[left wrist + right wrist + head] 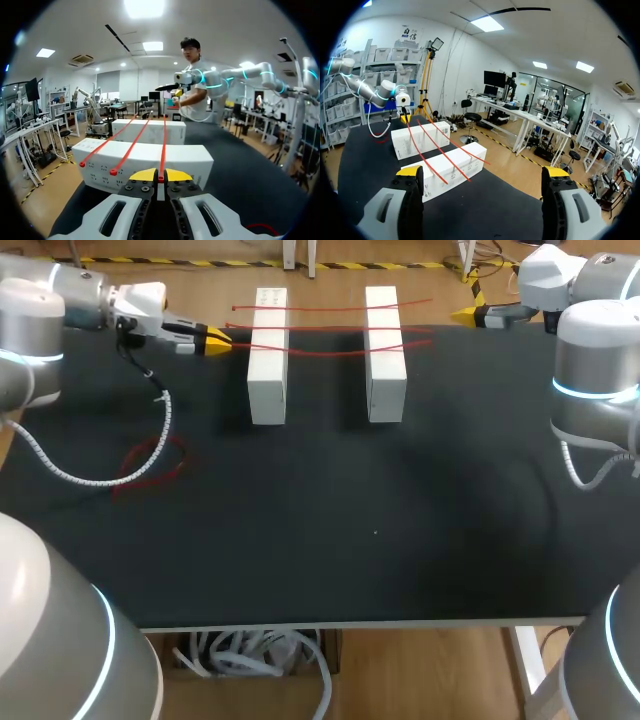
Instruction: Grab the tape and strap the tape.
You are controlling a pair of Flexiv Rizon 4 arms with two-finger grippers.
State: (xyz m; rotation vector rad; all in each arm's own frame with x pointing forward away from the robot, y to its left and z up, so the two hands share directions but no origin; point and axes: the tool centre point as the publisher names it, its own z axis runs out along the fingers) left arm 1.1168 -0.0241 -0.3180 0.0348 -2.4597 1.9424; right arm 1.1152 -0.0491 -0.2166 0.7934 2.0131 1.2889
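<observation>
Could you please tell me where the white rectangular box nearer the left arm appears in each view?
Head view: the white rectangular box stands left of its twin, beside the left tool.
Left wrist view: the nearer box, directly ahead of the tool.
Right wrist view: the farther of the two boxes.
Shared landmark: three red straps across both boxes, one pinched in the left tool.

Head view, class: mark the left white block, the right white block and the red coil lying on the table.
left white block (268, 375), head view, bare middle of its top face
right white block (385, 380), head view, bare middle of its top face
red coil (183, 459), head view, right side of the loop
</observation>
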